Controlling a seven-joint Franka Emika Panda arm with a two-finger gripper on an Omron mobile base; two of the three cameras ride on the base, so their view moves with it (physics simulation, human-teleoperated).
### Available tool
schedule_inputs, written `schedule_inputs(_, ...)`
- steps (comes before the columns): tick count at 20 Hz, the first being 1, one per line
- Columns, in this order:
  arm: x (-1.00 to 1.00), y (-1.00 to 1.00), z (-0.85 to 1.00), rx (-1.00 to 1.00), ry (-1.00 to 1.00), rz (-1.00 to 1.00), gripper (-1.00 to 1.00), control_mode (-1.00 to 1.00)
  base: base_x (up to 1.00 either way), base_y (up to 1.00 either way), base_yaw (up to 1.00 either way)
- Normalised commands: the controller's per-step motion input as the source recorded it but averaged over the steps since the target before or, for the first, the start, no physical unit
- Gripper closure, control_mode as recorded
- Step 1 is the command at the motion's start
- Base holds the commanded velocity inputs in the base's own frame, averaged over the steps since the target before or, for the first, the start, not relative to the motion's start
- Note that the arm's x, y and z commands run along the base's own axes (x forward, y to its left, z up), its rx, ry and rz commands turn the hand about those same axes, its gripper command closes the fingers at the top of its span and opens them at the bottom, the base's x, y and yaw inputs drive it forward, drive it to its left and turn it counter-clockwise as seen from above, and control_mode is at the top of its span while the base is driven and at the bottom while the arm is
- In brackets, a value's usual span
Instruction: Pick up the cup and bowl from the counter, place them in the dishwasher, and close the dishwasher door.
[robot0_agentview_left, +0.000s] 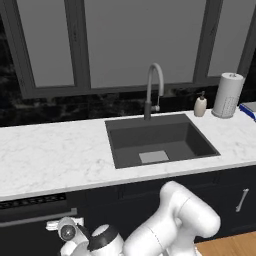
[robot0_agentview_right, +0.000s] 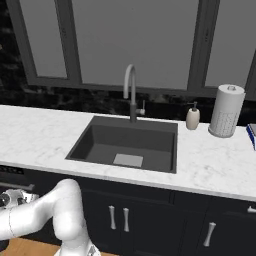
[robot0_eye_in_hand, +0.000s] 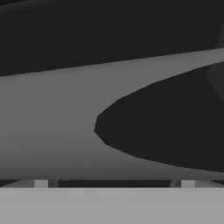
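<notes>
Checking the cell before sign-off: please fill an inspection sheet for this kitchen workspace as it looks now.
Surface: long white marble counter with a dark rectangular sink.
Job's things: black dishwasher door with silver bar handle, upright; red cup and bowl nothing seen.
Clutter: white soap bottle, paper towel roll, blue-edged item at the right.
Grippers: gripper low by the handle, jaws wide, holding nothing.
Cables: nothing seen.
Surroundings: grey faucet, windows, dark cabinets.

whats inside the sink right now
The sink holds no dishes in what shows: bare dark walls and a pale square drain plate on its floor. Its near inner wall is hidden below the counter edge.
</notes>
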Motion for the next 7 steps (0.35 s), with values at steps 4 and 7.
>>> schedule_inputs(4,0.27,-0.03,-0.13,0.00,0.02,0.12,-1.00,-1.00,0.00,0.00,0.00)
schedule_inputs(7,0.00,0.00,0.00,0.00,0.00,0.00,-1.00,-1.00,0.00,0.00,0.00)
